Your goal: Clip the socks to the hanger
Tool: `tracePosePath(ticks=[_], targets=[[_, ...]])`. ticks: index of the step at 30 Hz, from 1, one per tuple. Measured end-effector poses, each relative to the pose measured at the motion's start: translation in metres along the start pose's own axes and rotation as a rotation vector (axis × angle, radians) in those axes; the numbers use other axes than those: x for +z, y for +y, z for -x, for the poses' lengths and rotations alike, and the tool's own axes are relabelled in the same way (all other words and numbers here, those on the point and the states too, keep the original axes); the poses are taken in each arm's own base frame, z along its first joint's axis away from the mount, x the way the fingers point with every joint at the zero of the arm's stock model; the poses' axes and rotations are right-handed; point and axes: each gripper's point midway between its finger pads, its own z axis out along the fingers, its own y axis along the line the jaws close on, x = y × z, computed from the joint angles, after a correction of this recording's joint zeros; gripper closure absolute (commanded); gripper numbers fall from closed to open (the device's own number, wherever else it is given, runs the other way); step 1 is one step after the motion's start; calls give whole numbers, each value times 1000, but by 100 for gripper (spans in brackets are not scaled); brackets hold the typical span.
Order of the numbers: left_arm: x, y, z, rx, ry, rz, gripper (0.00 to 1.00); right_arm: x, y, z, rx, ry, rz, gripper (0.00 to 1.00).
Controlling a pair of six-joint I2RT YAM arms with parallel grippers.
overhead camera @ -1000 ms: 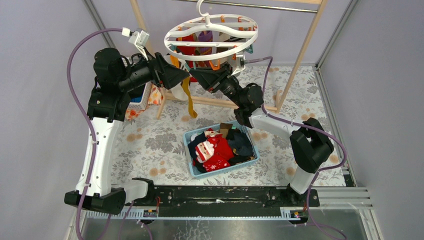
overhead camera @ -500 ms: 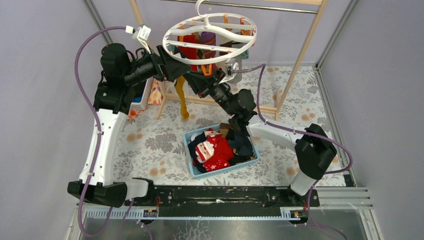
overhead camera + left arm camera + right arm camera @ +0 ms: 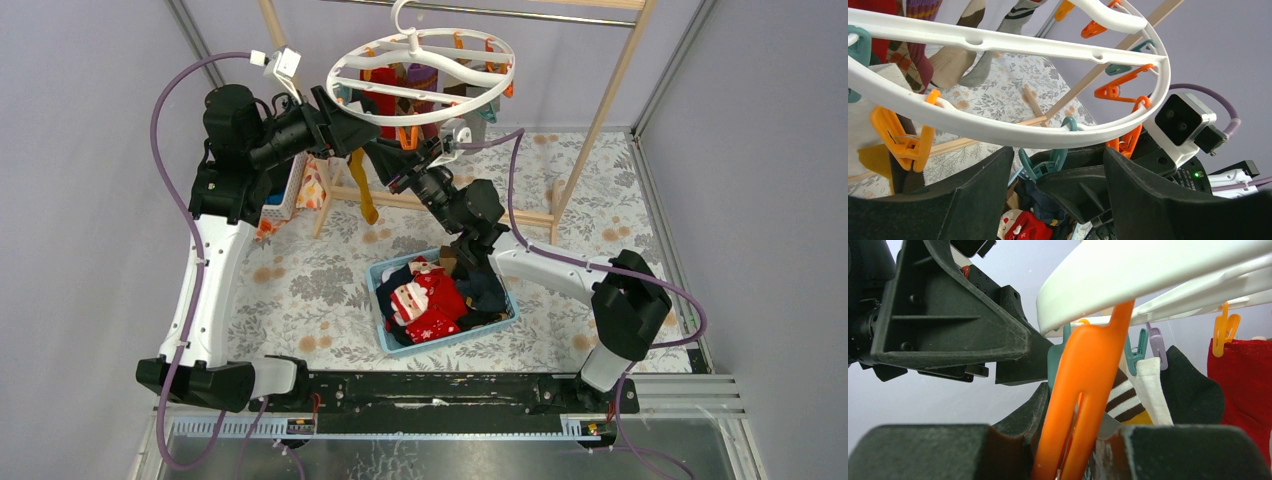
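As the hanger hangs part-filled, stage: mid-task, some pairs up, many to go.
Left gripper: just under the hanger's left rim, fingers apart, nothing clamped between them.
Mustard sock: dangling below the hanger's left edge; whether a clip already holds it cannot be told.
Clipped socks: red, striped, dark and argyle pieces hanging inside the hanger's ring; this part is judged done.
Right gripper: directly beneath the hanger's near rim, closed on a teal clip, probably squeezing it for the next sock.
Free clips: orange and teal, unused along the hanger's right rim.
Loose socks: heaped in the blue basket well below the hanger, awaiting clipping.
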Motion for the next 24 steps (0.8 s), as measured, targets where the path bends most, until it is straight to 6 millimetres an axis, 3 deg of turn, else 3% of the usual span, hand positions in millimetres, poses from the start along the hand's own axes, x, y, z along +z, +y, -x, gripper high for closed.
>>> tracePosePath(ticks=[4, 13, 18, 21, 24], targets=[[1, 3, -2, -6, 1, 7, 37, 1, 0, 0, -5, 0, -4, 92], [4, 12, -12, -38, 20, 21, 39, 3, 4, 1, -9, 4, 0, 92], [6, 13, -9, -31, 11, 21, 46, 2, 5, -1, -12, 9, 2, 92], [8, 15, -8, -32, 10, 25, 57, 2, 5, -1, -15, 10, 2, 88], [10, 16, -8, -33, 12, 22, 77, 2, 3, -3, -19, 18, -8, 69]])
